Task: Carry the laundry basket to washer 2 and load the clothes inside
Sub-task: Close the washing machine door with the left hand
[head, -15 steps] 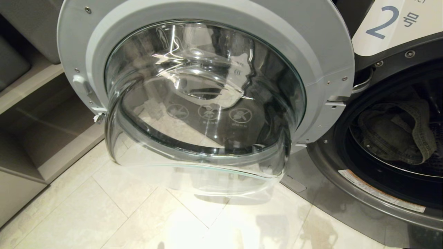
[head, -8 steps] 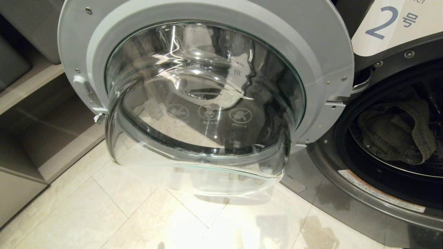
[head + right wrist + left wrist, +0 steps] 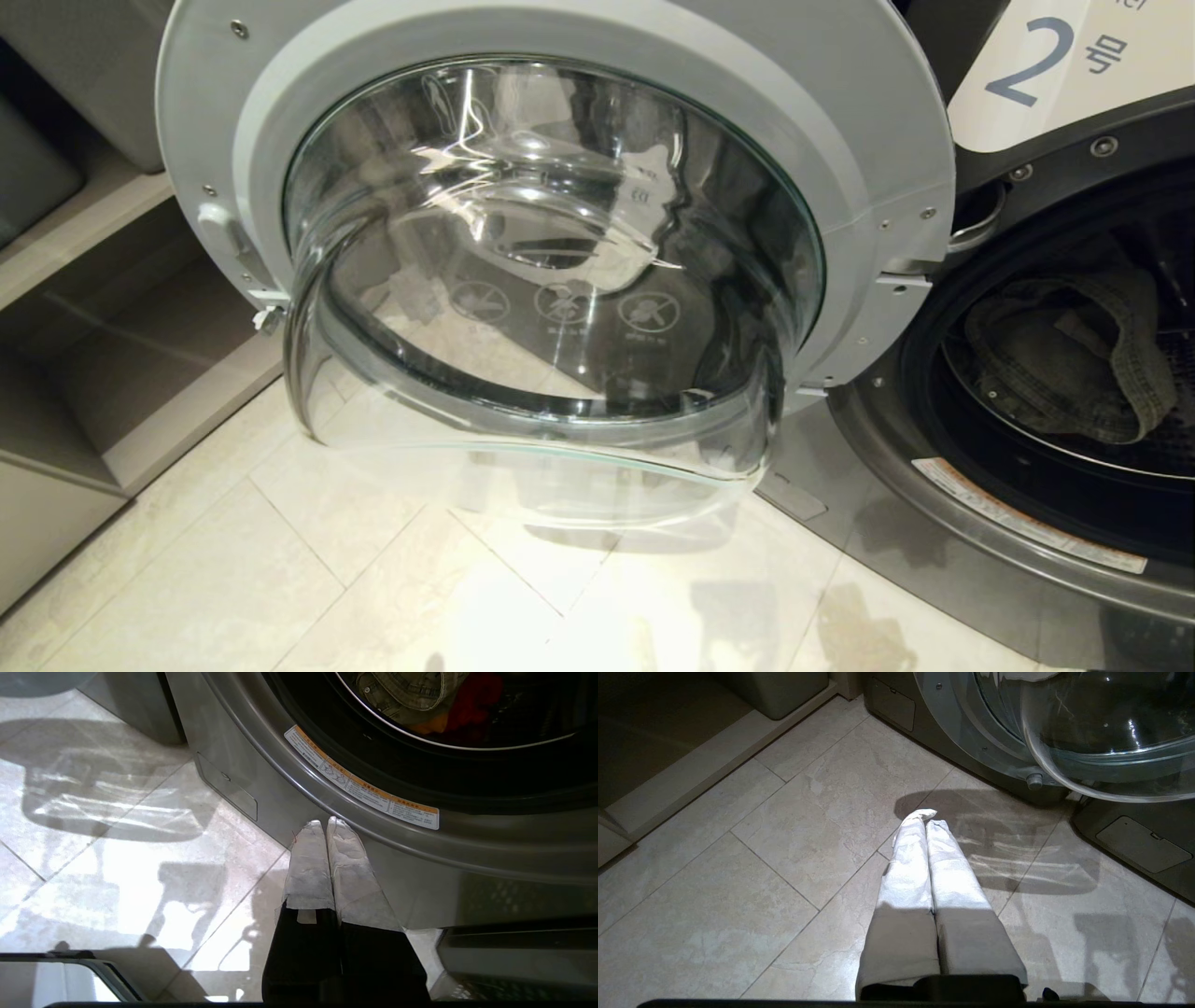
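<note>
**Now: washer 2 stands open with the clothes in its drum**

Washer 2 (image 3: pixel 1046 495) fills the right side of the head view, a dark grey front-loader whose white label (image 3: pixel 1064 65) at the upper right shows a blue "2". Its door (image 3: pixel 560 233) is swung wide and takes up the centre and upper left of the frame: a pale grey ring around a deep, clear glass bowl with three small warning symbols printed on it. At the right edge the round opening shows the drum, where a grey-green denim-like piece (image 3: pixel 1074 364) lies crumpled.

In the right wrist view the same denim piece (image 3: pixel 406 693) sits at the top centre of the frame, with a red garment (image 3: pixel 476 700) and a patch of orange-yellow fabric (image 3: pixel 432 725) tucked just beside it. A striped warning sticker (image 3: pixel 364 784) runs along the washer's front rim.

The right claw (image 3: pixel 325 822) hangs just before that rim, its white-wrapped fingers pressed together and empty. The left claw (image 3: pixel 924 815) hangs over the pale tiled floor (image 3: pixel 738 905), likewise pressed together and holding nothing.
</note>
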